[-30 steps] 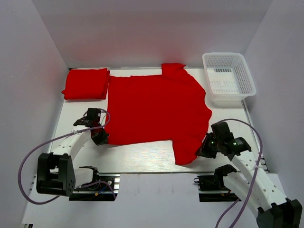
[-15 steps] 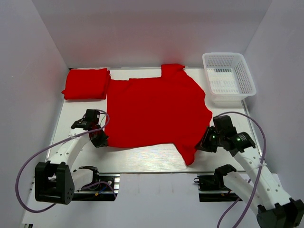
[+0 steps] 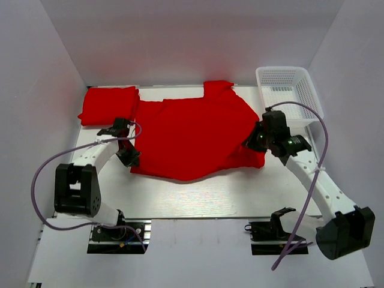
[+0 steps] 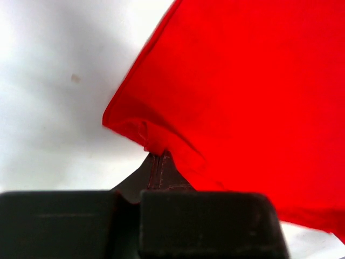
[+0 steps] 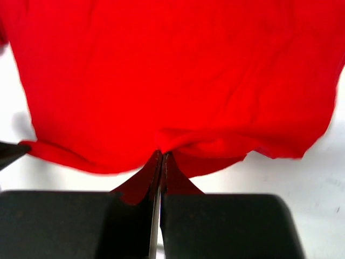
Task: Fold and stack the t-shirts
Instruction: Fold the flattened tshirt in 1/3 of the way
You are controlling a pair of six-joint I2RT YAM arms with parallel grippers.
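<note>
Left end effector [image 3: 129, 156], right end effector [image 3: 255, 140] clamped tight; arms extended forward, the left low, the right raised.

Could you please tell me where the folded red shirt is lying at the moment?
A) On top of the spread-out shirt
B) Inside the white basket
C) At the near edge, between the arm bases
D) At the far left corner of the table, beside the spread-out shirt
D: the folded shirt lies at the far left corner of the table, beside the spread-out shirt and well away from the basket.

Now the left gripper [image 3: 130, 158] and right gripper [image 3: 252, 143] sit farther up the table [image 3: 240, 193]; near hem of the t-shirt [image 3: 192, 129] is drawn back with them
</note>
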